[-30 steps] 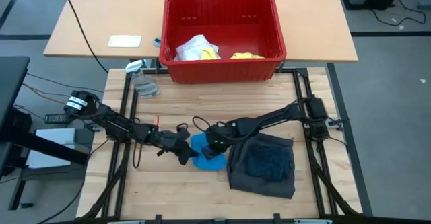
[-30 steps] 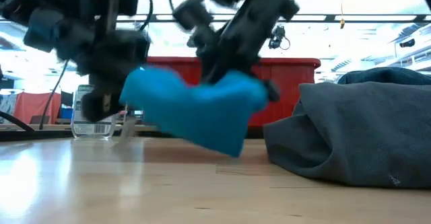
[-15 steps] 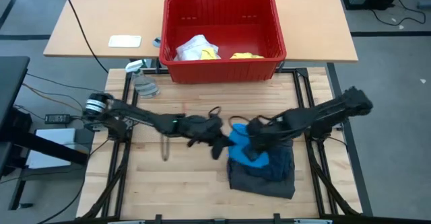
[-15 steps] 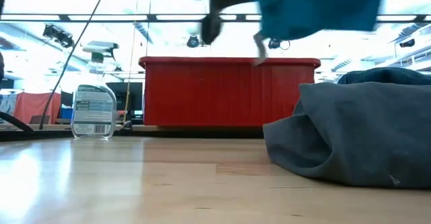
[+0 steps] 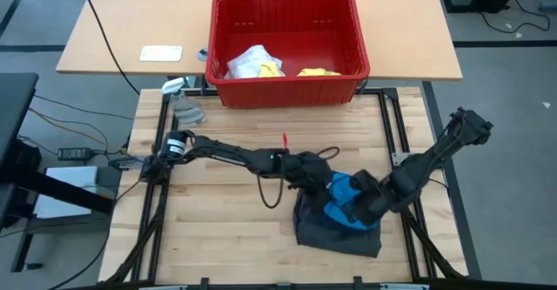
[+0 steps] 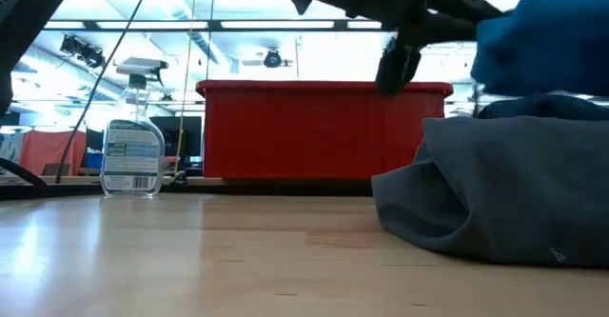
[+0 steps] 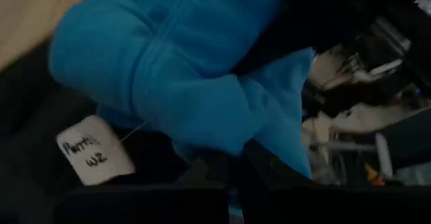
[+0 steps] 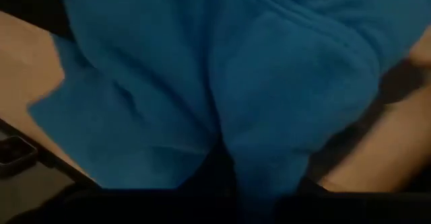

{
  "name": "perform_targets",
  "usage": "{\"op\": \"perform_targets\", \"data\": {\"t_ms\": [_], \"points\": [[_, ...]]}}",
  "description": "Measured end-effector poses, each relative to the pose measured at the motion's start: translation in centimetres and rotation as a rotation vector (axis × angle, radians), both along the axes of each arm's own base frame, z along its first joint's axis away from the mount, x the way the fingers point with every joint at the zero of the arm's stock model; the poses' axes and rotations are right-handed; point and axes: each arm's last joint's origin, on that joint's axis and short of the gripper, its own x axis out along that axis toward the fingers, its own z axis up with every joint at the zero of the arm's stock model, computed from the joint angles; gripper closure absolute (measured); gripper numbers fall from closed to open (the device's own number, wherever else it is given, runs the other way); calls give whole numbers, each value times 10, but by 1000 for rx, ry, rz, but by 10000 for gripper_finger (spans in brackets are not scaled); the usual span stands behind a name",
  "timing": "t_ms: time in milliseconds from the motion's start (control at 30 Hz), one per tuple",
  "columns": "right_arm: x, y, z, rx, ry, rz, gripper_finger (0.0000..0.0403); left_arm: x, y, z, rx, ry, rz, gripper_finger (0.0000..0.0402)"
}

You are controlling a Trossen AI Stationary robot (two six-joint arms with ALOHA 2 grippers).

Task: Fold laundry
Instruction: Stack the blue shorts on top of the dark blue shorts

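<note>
A small bright blue piece [image 5: 342, 199] of laundry hangs bunched just above the folded dark grey shorts [image 5: 338, 230], which lie flat on the table's right half. My left gripper [image 5: 320, 188] reaches in from the table's left and is shut on the blue piece. My right gripper [image 5: 357, 205] comes from the right, pointing steeply down, and is also shut on it. In the low view the blue piece [image 6: 542, 41] shows high up, above the shorts [image 6: 504, 193]. My left gripper pinches a bunched fold of the blue piece [image 7: 225, 140] between its two fingers, coming slanting down from the table's left. The cloth hangs slack beyond the fingers, over the shorts. My right gripper pinches the blue piece at a gathered fold [image 8: 225, 146] from above. The cloth spreads slack to both sides of the fingers; how many layers are held cannot be told.
A red slotted basket [image 5: 287, 85] with white and yellow clothes stands on the far table. A clear spray bottle [image 5: 184, 105] stands at the far left. A white handwritten tag [image 7: 94, 150] hangs from the blue piece. Bare wood [image 5: 218, 229] spreads left of the shorts.
Both grippers have carried the blue piece up off the table and toward the table's right edge, from the bare wood left of the shorts to above them. Both stayed shut on it, and the right gripper tipped further downward.
</note>
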Motion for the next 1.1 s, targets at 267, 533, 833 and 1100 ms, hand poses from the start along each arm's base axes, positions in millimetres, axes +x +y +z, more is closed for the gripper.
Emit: {"op": "perform_targets", "data": {"t_ms": [267,533,833,1100], "points": [[0,19,-64,-23,-96,-103,362,-11,-9,-32,83,236,7,377],[0,23,-62,3,-99,-133,296,-14,-4,-22,62,219,-6,291],[-14,18,-22,-9,-140,-140,208,-23,5,20,137,73,-43,206],[-16,16,-4,-2,-170,-165,206,-19,-12,25,235,-70,-133,216]]}}
